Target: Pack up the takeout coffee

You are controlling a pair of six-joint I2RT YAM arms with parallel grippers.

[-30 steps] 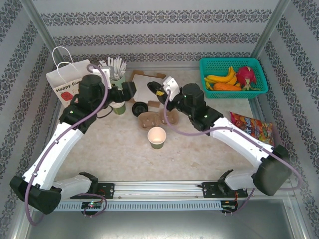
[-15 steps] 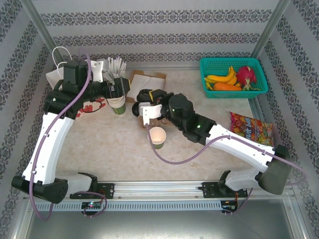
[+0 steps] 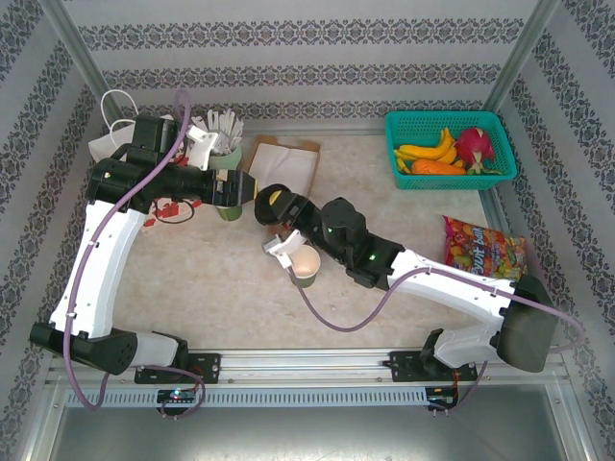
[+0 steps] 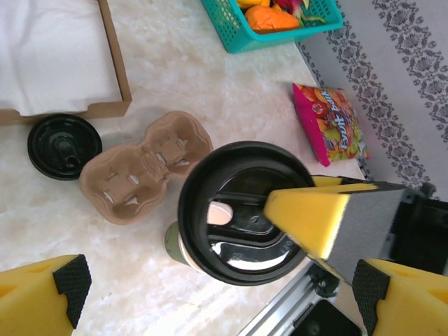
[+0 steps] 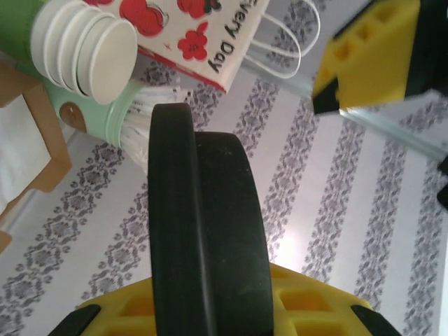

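An open olive-green coffee cup (image 3: 305,264) stands near the middle of the table, its green side (image 4: 173,245) peeking out under a black lid. My right gripper (image 3: 277,202) (image 5: 210,308) is shut on that black lid (image 4: 234,248) (image 5: 203,210), gripping it by the rim and holding it in the air behind and left of the cup. Another black lid (image 4: 64,145) lies on the table by a brown cardboard cup carrier (image 4: 147,164). My left gripper (image 3: 235,189) (image 4: 220,294) hovers just left of the held lid, open, with nothing between its fingers.
The white paper bag (image 3: 110,144) (image 5: 196,35) stands at the back left beside a mint-green cup of white sticks (image 5: 84,115) and stacked cream cups (image 5: 91,52). A cardboard tray (image 3: 283,163) sits behind. The teal fruit basket (image 3: 450,149) and a snack bag (image 3: 485,248) are on the right.
My right arm has swung from the back of the table toward the near left, bringing the lid closer to the open cup. My left arm has shifted a little toward the front near the bag.
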